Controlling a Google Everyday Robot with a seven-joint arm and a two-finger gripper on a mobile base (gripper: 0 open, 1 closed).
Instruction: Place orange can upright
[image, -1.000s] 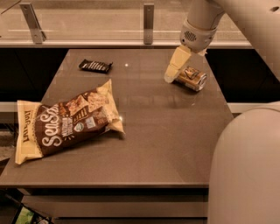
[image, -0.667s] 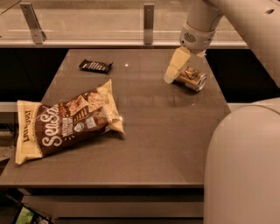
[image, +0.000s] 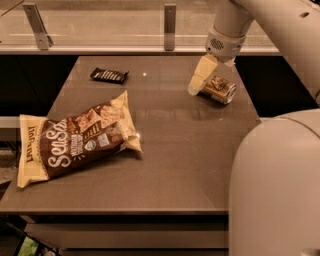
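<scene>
The orange can (image: 219, 90) lies on its side near the far right of the dark table (image: 175, 150), its silver end facing right. My gripper (image: 204, 85) hangs from the white arm directly at the can's left end, a little above table level and touching or nearly touching the can. The part of the gripper behind the can is hidden.
A large brown chip bag (image: 75, 140) lies at the left front. A small dark snack bar (image: 109, 75) lies at the far left. A glass rail with metal posts (image: 170, 25) runs behind the table. My white body (image: 280, 190) fills the right foreground.
The gripper and the can hold the same place. My body in the foreground has edged slightly left.
</scene>
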